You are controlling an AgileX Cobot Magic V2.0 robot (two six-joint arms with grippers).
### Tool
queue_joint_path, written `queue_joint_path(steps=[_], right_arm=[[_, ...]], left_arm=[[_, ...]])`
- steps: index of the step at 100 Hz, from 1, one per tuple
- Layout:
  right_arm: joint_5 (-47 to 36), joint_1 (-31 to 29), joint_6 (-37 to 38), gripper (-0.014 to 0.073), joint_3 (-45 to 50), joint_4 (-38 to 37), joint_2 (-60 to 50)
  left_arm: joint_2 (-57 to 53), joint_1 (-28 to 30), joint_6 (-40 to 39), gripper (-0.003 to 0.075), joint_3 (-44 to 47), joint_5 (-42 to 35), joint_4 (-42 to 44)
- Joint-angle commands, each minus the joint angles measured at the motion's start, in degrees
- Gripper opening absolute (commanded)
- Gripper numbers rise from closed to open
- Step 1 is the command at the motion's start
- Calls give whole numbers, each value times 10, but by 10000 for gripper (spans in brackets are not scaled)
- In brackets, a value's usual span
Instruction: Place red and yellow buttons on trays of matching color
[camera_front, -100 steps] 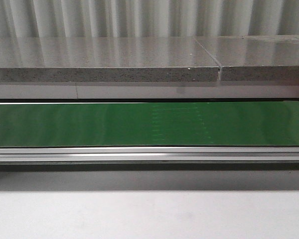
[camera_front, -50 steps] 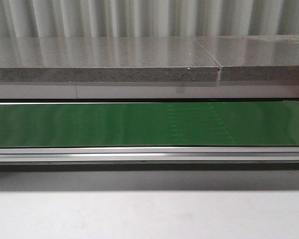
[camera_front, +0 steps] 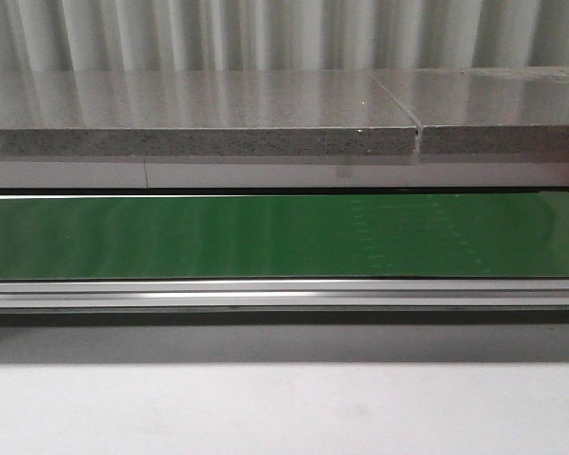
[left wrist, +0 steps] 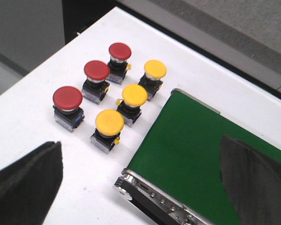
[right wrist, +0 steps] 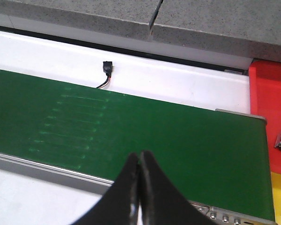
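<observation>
Six buttons, three red buttons [left wrist: 96, 70] and three yellow buttons [left wrist: 134, 95], clustered on white table [left wrist: 33, 108] beside green belt [left wrist: 196, 154], none traying yet; left gripper [left wrist: 140, 180] spread wide, right gripper [right wrist: 139, 187] pressed closed and empty, red tray [right wrist: 270, 103] beyond belt's right end

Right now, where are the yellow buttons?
In the left wrist view, three yellow buttons stand in a row on the white table, between the row of red buttons and the green belt.

Three red buttons [left wrist: 96, 70] and three yellow buttons [left wrist: 134, 95] stand upright beside, apparently, a red tray [right wrist: 270, 112].
</observation>
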Motion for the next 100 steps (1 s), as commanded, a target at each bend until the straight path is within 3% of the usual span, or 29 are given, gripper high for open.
queue_joint_path(steps=[1,44,67,100], right_arm=[[-36,0,-5,-67,-16,7,0],[-36,0,-5,-67,-16,7,0],[-36,0,-5,-67,-16,7,0],[-36,0,-5,-67,-16,7,0]], left_arm=[[47,16,-7,649,-34,-27,-13],[249,44,-7,649,-58,-73,-43],[318,44,-7,649,-58,-115,-44],[405,44,-7,649,-111,-111,-44]])
